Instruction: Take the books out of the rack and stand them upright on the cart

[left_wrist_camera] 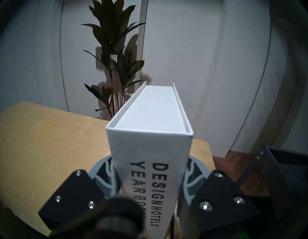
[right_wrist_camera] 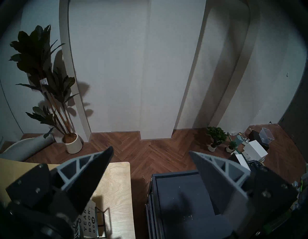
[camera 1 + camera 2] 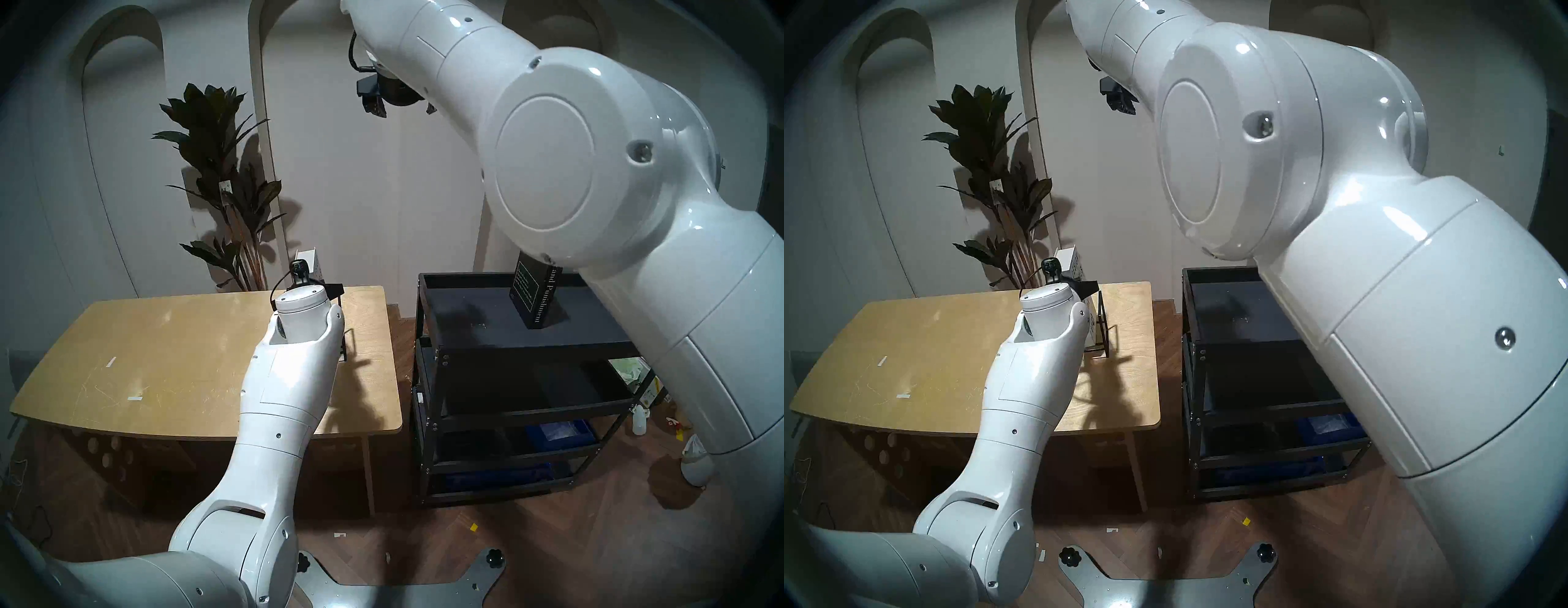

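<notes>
Left gripper jaws clamped on the white book — spine toward the wrist, above the table. Right gripper jaws fully spread, empty — high above the cart.

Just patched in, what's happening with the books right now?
The left gripper is shut on the white Designhotels yearbook, spine toward its camera, over the wooden table by the wire rack. The dark Crime and Punishment book already stands upright on the cart top shelf. The right gripper is open and empty, raised high above the table and cart.
</notes>
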